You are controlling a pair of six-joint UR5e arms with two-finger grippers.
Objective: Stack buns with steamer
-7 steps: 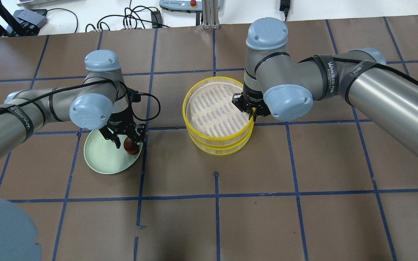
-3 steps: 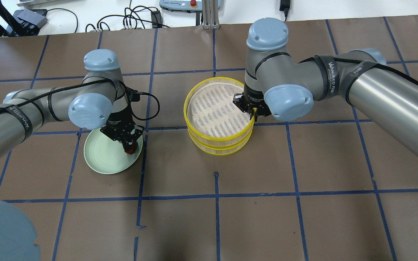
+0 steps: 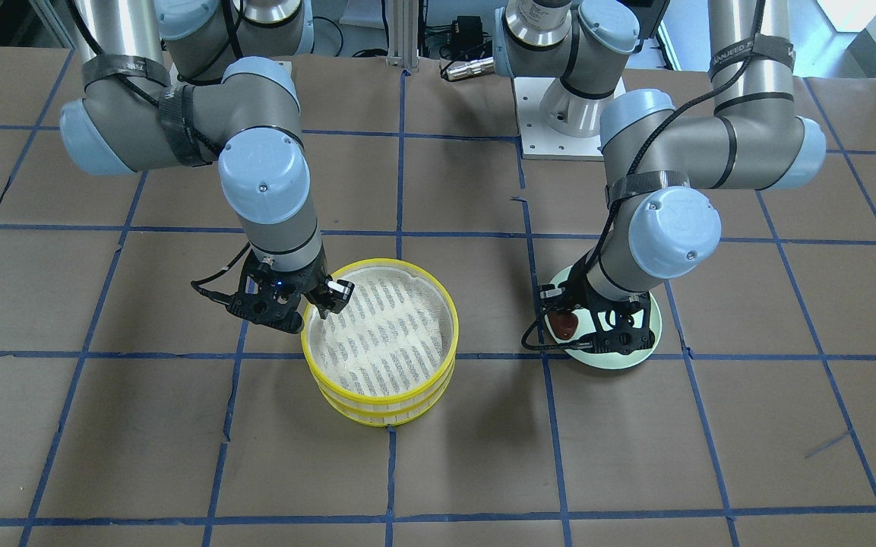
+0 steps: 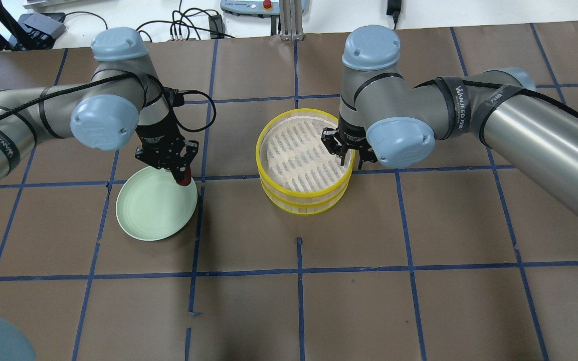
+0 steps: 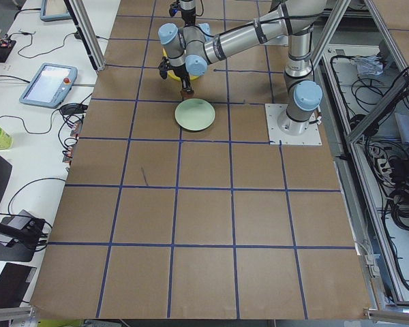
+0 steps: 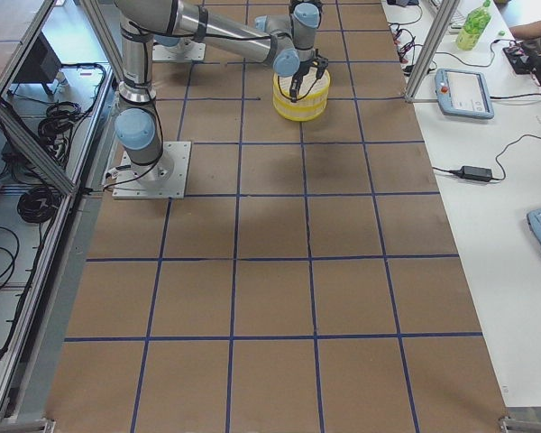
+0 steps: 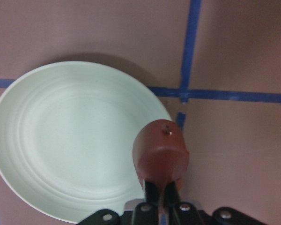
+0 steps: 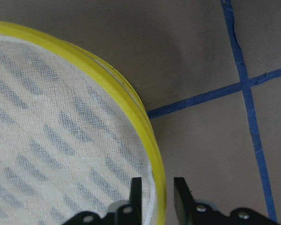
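My left gripper (image 4: 183, 173) is shut on the dark reddish-brown bun (image 4: 185, 178) and holds it above the far right edge of the pale green plate (image 4: 148, 205). The left wrist view shows the bun (image 7: 161, 154) pinched between the fingers, over the plate's rim (image 7: 18, 178). The yellow two-tier steamer (image 4: 299, 193) stands at the table's middle, its white lined top tier empty. My right gripper (image 4: 350, 158) is open, with its fingers either side of the steamer's right rim (image 8: 131, 101). The white bun is not in view.
The brown paper table has a blue tape grid (image 4: 299, 271). Cables and a pendant (image 4: 263, 6) lie beyond the far edge. In the front view the steamer (image 3: 377, 395) is left of the plate (image 3: 646, 349).
My left gripper has closed on the reddish-brown bun and lifted it off the plate, moving toward the far side. My right gripper has opened around the steamer rim.
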